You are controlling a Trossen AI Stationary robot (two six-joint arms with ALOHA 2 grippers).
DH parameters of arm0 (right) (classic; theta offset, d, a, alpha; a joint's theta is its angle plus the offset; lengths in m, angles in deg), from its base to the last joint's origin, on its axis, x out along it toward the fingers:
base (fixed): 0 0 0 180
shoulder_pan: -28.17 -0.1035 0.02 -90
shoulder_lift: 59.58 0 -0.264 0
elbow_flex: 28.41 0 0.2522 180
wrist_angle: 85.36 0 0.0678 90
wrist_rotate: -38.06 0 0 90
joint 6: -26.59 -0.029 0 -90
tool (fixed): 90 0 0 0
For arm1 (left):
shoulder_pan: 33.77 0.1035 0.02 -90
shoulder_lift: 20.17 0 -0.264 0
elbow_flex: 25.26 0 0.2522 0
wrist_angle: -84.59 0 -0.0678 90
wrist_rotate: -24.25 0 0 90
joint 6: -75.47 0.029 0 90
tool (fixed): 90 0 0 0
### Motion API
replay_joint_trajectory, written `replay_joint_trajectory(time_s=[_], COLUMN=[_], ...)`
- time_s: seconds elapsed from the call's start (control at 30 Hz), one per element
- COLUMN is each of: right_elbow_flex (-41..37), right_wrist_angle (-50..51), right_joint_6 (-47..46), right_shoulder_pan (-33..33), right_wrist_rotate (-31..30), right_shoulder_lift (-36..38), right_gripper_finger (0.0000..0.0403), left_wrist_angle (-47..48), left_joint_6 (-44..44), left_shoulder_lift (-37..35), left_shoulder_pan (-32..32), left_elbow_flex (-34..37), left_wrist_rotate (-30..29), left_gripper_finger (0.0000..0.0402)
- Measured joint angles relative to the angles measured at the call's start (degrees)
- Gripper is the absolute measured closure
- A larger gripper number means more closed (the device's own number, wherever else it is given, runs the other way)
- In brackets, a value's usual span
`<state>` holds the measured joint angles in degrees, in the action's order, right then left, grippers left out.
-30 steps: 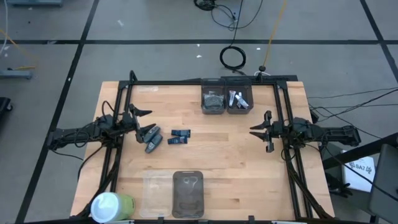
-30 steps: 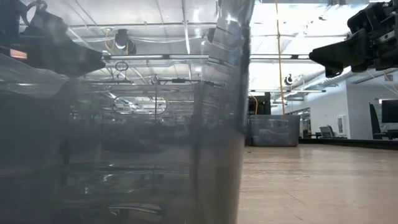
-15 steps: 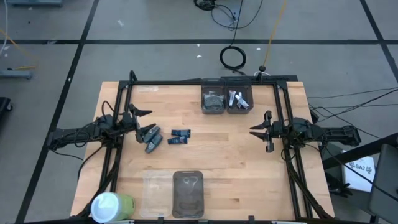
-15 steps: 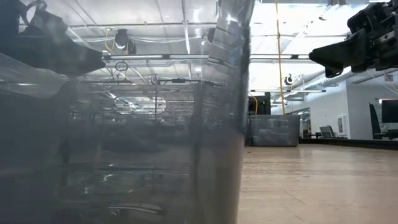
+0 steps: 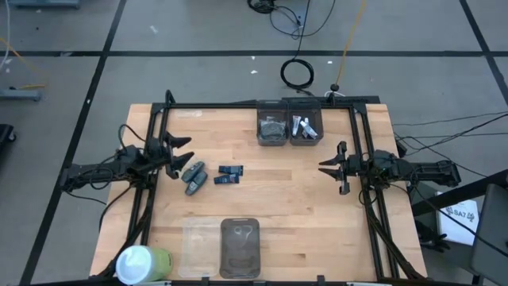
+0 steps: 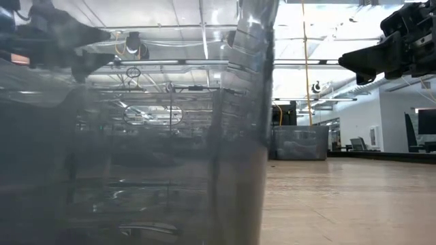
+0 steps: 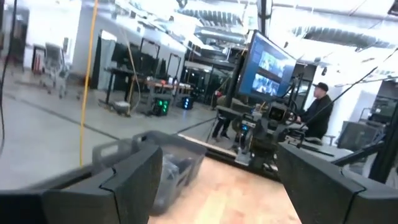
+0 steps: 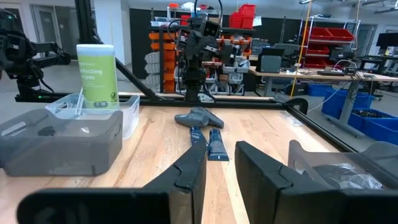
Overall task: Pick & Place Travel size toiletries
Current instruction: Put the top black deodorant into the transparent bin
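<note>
On the wooden table, two grey oblong bottles [image 5: 193, 176] lie side by side, with two dark blue packs [image 5: 228, 175] just to their right; the right wrist view also shows the bottles [image 8: 199, 117] and packs [image 8: 214, 146]. My left gripper [image 5: 182, 155] hovers just left of the bottles, open wide [image 7: 217, 180] and tipped slightly up, holding nothing. At the table's right side my right gripper [image 5: 324, 165] is level above the wood, with a narrow empty gap between its fingers [image 8: 221, 165].
Two small bins at the far edge hold dark packets [image 5: 271, 127] and white tubes [image 5: 304, 127]. A clear bin [image 5: 198, 246] and a dark bin [image 5: 240, 246] stand at the near edge, beside a white-and-green cylinder [image 5: 143, 264]. A dark bin wall [image 6: 136, 150] fills the left half of the low view.
My left gripper has tipped upward and rolled. Its near finger, which stood over the grey bottles, has drawn back toward the table's left and far side. The bottles lie where they were, now uncovered.
</note>
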<state>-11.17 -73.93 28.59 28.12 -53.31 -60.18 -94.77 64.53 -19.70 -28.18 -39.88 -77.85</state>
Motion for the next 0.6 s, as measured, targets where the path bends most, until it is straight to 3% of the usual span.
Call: replay_joint_trajectory(time_s=[0.17, 0.37, 0.47, 0.6], right_elbow_flex=[0.0, 0.0, 0.0, 0.0], right_wrist_angle=[0.0, 0.0, 0.0, 0.0], right_joint_6=[0.0, 0.0, 0.0, 0.0], right_shoulder_pan=[0.0, 0.0, 0.0, 0.0], right_wrist_rotate=[0.0, 0.0, 0.0, 0.0], right_shoulder_lift=[0.0, 0.0, 0.0, 0.0], right_gripper_finger=[0.0328, 0.0328, 0.0328, 0.0328], left_wrist_angle=[3.9, 8.3, 15.5, 33.6], left_joint_6=[-2.7, -17.4, -20.5, -22.6], left_shoulder_lift=[0.0, 3.1, 8.6, 20.5], left_shoulder_pan=[0.0, 0.0, 0.0, 0.0], left_elbow_flex=[0.0, -1.4, -6.8, -18.1], left_wrist_rotate=[0.0, 0.0, -0.1, -2.3], left_gripper_finger=[0.0092, 0.0092, 0.0092, 0.0092])
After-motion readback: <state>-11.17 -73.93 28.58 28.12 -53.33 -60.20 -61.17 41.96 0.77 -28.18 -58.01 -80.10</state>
